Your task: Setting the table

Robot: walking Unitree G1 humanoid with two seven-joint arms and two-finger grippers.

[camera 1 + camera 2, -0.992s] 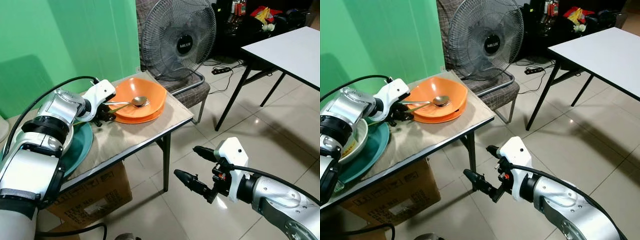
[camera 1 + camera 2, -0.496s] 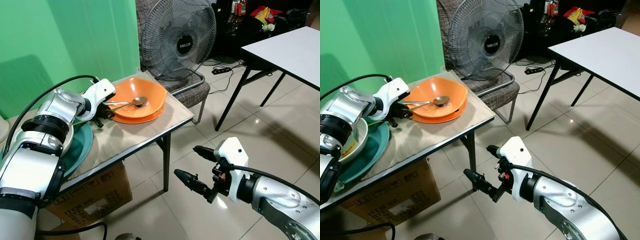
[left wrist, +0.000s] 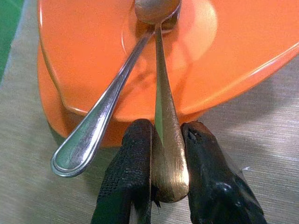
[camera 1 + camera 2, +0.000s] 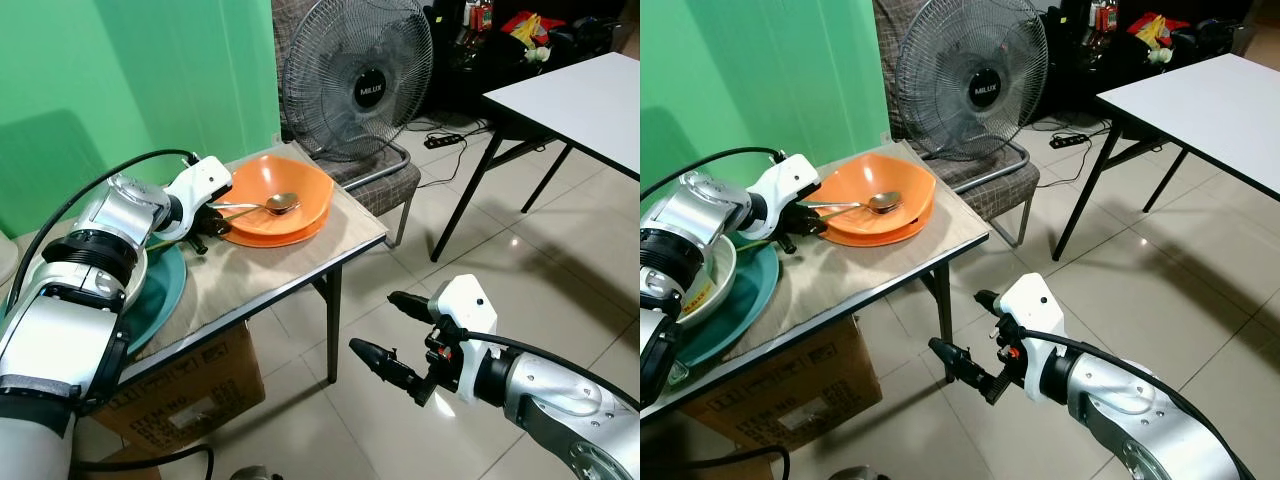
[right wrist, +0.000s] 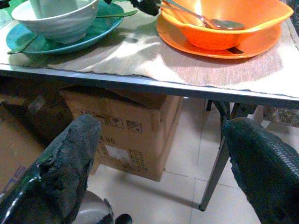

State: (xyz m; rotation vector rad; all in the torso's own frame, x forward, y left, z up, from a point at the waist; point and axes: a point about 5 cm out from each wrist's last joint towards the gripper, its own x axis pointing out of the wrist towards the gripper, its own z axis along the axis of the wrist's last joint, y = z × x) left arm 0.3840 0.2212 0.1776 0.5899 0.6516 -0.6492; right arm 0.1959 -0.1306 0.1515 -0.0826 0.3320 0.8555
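Left gripper (image 3: 161, 186) clamped on gold utensil handle (image 3: 166, 140) at orange bowl (image 4: 275, 190) rim, head inside bowl beside silver fork (image 3: 105, 112). Bowl on orange plate (image 4: 270, 232), on bench (image 4: 300, 262). Teal plate (image 4: 725, 310) alongside. Right gripper (image 4: 395, 335) spread wide, over floor (image 4: 520, 260) beyond bench edge.

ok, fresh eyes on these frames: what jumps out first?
The orange bowl on its orange plate at the small table's far corner, with two utensils inside. The left gripper is shut on the handle of one of them at the bowl's rim. Behind the table stands a big fan; the right gripper hangs open over the tiled floor.
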